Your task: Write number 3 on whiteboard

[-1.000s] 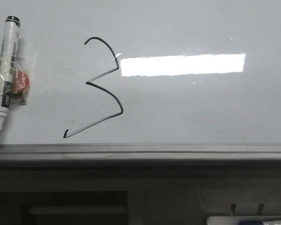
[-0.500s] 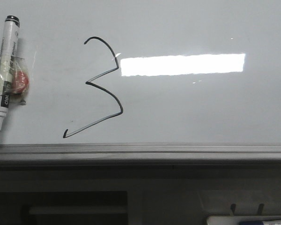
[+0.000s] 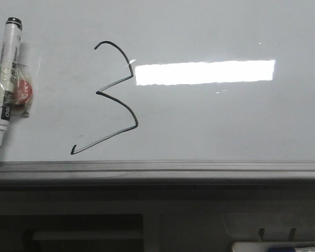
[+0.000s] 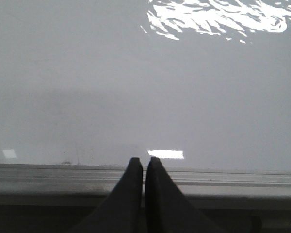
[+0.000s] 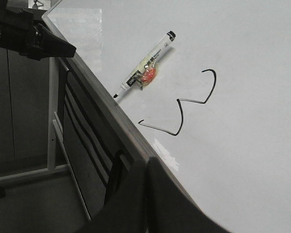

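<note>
While the number 3 stands drawn in thin black line on the whiteboard, left of the bright reflection and above the grey frame edge, an uncapped marker pen lies near the board's left edge; left gripper and right gripper hold nothing, fingers pressed together
</note>
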